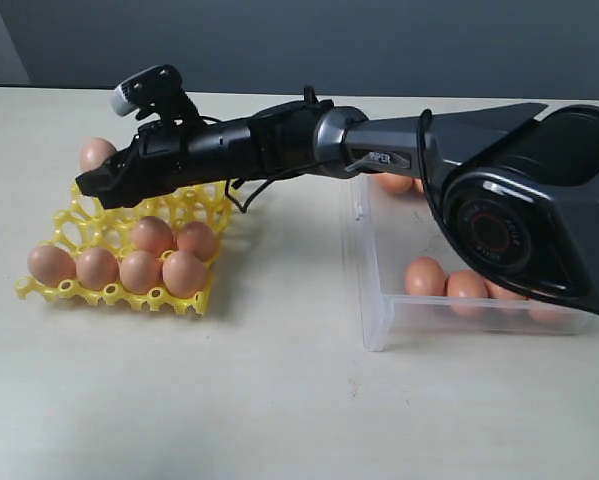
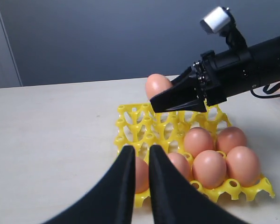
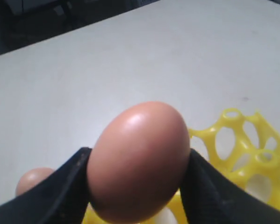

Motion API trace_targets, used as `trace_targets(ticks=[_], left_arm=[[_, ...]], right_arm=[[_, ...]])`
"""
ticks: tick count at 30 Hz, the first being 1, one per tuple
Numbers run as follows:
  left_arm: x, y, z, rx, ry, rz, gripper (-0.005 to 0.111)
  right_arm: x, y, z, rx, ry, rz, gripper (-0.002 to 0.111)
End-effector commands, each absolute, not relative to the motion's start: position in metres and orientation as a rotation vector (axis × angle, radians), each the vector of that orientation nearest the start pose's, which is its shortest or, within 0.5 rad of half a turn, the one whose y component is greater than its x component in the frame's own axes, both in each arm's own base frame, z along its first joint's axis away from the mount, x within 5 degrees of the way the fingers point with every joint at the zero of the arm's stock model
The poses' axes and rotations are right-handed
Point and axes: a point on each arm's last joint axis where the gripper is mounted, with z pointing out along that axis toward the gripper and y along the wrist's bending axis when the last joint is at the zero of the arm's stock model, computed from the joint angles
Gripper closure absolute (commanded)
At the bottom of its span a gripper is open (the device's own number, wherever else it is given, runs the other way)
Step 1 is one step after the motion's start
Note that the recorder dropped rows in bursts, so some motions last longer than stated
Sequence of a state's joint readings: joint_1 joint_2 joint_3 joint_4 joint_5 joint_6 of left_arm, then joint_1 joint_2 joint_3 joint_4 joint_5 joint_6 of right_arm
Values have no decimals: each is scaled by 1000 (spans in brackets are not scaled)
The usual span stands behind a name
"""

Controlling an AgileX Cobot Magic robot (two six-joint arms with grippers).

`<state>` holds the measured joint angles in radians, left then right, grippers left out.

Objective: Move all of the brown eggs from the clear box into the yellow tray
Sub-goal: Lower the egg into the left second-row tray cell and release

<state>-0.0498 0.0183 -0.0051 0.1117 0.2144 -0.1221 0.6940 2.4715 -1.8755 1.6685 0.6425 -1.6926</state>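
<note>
My right gripper (image 1: 97,178) reaches across to the left and is shut on a brown egg (image 3: 139,158), its fingers (image 3: 74,182) pressing both sides. It holds the egg (image 1: 96,153) above the far left corner of the yellow tray (image 1: 79,215). Several brown eggs (image 1: 140,271) sit in the tray's two front rows. More eggs (image 1: 425,275) lie in the clear box (image 1: 374,300) on the right. My left gripper (image 2: 139,150) hovers well back from the tray. Its fingers are nearly together with nothing between them. It is out of the exterior view.
The right arm's black body (image 1: 279,140) and wrist camera (image 1: 144,92) span the table (image 1: 279,400) from the box to the tray. A large dark arm base (image 1: 539,200) hides part of the box. A grey wall (image 1: 279,40) runs behind the table.
</note>
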Motion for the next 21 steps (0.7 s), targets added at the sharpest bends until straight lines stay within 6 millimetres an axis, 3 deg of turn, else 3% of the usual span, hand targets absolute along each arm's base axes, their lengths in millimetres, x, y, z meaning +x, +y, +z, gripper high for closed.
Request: trace_targets(ticks=[1, 21], left_arm=[[58, -1, 193, 17, 1717, -27, 95], [58, -1, 193, 17, 1715, -27, 95]], right_arm=[[373, 395, 133, -1166, 1772, 1038, 109], [363, 399, 126, -1243, 1837, 1016, 109]])
